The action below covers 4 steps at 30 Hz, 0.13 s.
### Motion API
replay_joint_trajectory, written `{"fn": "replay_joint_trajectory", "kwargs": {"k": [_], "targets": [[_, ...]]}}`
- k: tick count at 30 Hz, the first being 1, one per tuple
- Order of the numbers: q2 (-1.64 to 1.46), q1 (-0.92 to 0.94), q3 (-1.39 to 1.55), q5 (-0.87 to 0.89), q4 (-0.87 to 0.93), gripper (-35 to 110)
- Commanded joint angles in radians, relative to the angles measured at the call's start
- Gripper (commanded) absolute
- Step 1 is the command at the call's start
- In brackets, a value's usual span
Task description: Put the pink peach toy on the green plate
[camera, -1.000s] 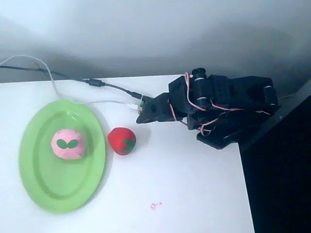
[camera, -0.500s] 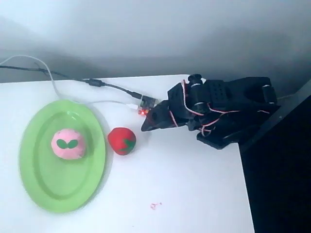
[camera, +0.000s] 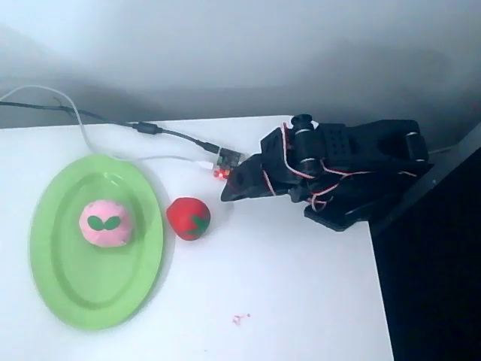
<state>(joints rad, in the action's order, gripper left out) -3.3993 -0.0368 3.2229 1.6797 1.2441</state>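
White bench [camera: 301,301] under a grey wall: the pink peach toy [camera: 106,223] lies inside the green plate [camera: 52,286], left of frame. Folded at upper right, well apart, the gripper [camera: 231,189] points leftward, fingers together and empty.

Red ball [camera: 189,218], cables [camera: 113,124], white table [camera: 301,301]

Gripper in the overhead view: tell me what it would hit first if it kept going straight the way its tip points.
The gripper points left and slightly down in the picture, toward the red strawberry-like ball. That looks first in line, though height above the table is unclear.
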Motion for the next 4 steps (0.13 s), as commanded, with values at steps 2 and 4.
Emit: {"fn": "replay_joint_trajectory", "kwargs": {"k": [2, 4], "targets": [[-0.017, 0.003, 0.055, -0.155, 0.044, 0], [-0.017, -0.009, 0.055, -0.175, 0.044, 0]]}}
